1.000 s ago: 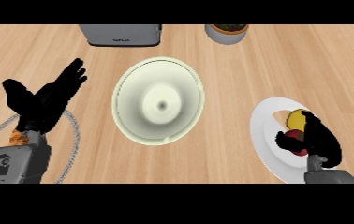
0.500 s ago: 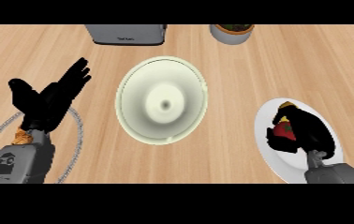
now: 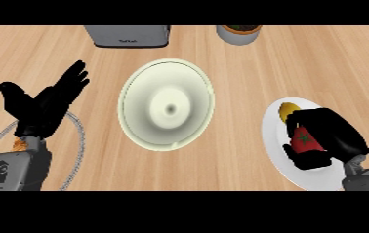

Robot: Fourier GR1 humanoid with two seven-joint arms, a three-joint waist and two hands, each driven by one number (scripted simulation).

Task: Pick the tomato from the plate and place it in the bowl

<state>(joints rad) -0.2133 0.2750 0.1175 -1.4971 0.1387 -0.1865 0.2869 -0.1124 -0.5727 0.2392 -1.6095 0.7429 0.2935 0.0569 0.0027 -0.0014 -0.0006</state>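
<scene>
Black left hand (image 3: 45, 105), right hand (image 3: 328, 142); grey forearms.

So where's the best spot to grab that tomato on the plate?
Round its sides, coming down from above. The tomato is round and sits low on the flat plate, so its sides are free. The right hand is already curled round it that way.
</scene>
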